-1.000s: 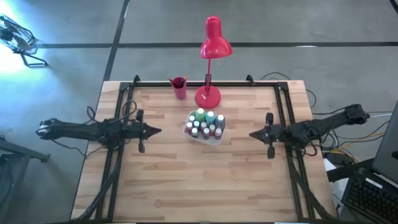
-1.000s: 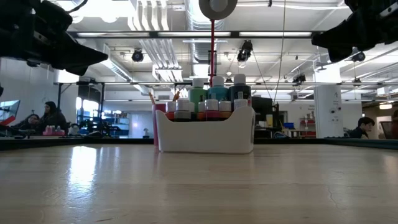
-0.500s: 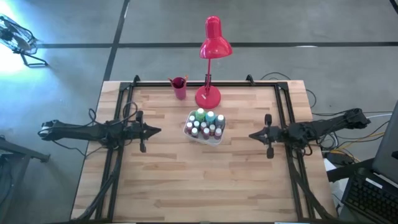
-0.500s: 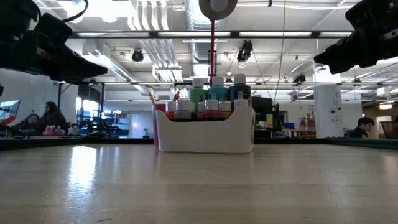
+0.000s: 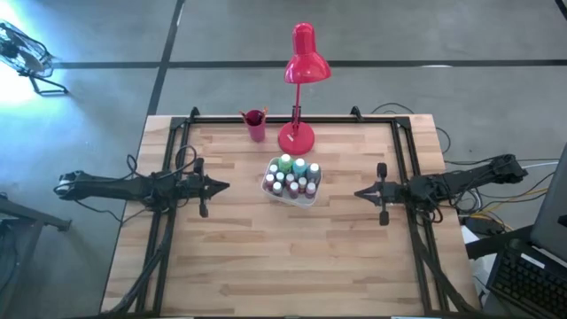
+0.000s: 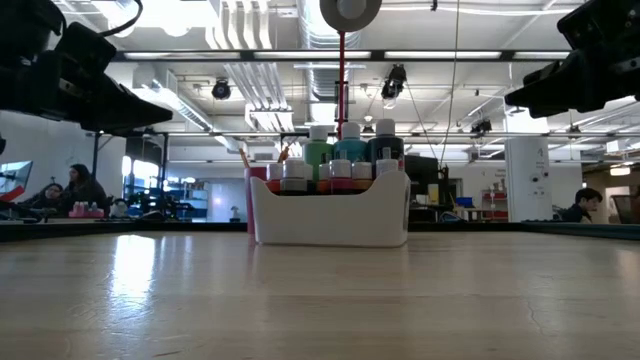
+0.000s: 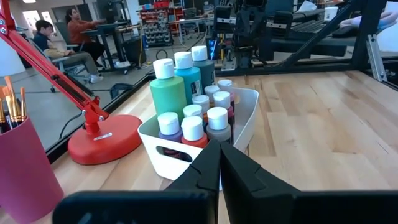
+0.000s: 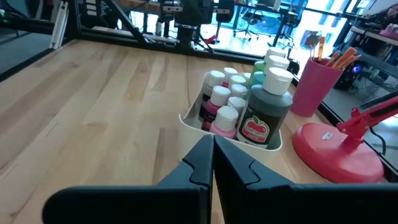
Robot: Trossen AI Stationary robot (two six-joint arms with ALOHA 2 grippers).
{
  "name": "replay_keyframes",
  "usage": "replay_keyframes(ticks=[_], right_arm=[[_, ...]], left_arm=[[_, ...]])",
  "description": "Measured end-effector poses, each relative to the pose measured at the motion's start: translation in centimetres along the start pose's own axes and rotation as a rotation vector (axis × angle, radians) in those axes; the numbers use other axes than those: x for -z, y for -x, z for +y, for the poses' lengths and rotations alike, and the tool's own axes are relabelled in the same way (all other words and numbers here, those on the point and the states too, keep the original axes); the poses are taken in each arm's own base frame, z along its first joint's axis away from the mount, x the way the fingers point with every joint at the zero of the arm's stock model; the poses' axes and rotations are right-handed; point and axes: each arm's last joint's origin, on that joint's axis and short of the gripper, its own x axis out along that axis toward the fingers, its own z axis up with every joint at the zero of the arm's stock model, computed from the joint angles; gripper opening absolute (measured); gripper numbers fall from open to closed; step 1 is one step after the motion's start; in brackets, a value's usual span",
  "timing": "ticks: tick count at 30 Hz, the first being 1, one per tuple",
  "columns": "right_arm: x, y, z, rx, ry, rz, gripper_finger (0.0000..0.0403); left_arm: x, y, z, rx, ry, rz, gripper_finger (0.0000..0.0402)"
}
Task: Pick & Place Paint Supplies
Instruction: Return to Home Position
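left gripper (image 5: 221,186) and right gripper (image 5: 359,192) hang pinched together and empty, well apart on either side of the bin (image 5: 304,202), likely parked because nothing is left to lift: bottles (image 5: 291,175) stand in the bin, brushes (image 8: 341,58) in the cup (image 5: 257,133).

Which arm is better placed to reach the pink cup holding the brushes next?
Left, probably. From above, the cup stands left of the lamp base, nearer the shut left gripper. The right gripper, also shut, would have to reach past the white bin and that base.
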Motion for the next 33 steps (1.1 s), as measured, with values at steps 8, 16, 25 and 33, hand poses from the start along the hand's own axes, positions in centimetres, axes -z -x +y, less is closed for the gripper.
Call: replay_keyframes(ticks=[8, 16, 25, 33], right_arm=[[0.0, 0.0, 0.0, 0.000, -0.001, 0.000, 0.0008], [0.0, 0.0, 0.0, -0.007, 0.000, 0.002, 0.0008], [0.5, 0.1, 0.0, -0.007, -0.002, -0.004, 0.0008], [2.5, 0.0, 0.1, -0.009, 0.000, 0.009, 0.0009]], left_arm=[[0.0, 0.0, 0.0, 0.000, 0.000, 0.000, 0.0014], [0.1, 0.0, 0.0, 0.000, 0.000, 0.000, 0.0014], [0.8, 0.2, 0.0, 0.007, -0.005, 0.030, 0.0014], [-0.2, 1.0, 0.2, -0.002, 0.024, -0.091, 0.0014]])
